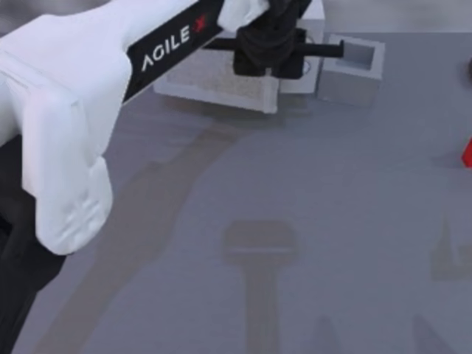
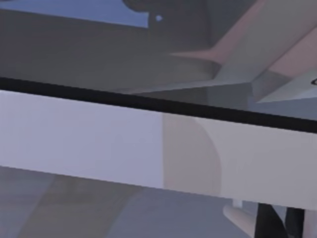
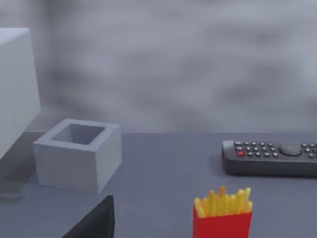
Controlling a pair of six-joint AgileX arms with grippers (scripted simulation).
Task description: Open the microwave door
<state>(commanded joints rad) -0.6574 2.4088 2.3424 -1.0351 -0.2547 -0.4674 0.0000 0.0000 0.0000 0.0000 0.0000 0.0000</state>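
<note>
The pale microwave (image 1: pixel 313 22) stands at the table's far edge, mostly hidden under my left arm. Its door (image 1: pixel 214 81), white with a speckled mesh window, faces the front. The door's edge beside the knob panel (image 1: pixel 306 68) seems to stand a little forward of that panel. My left gripper (image 1: pixel 269 48) hangs right in front of the microwave, above that edge of the door. In the left wrist view a broad white band of the door (image 2: pixel 99 139) fills the middle, with a pale handle (image 2: pixel 242 218) beside my left gripper (image 2: pixel 282 223). Only a dark part of my right gripper (image 3: pixel 96 223) shows.
A small grey open-topped cube (image 1: pixel 354 59) (image 3: pixel 79 153) stands just right of the microwave. A red box of fries (image 1: pixel 467 153) (image 3: pixel 223 213) and a black remote (image 3: pixel 270 157) lie at the table's right side.
</note>
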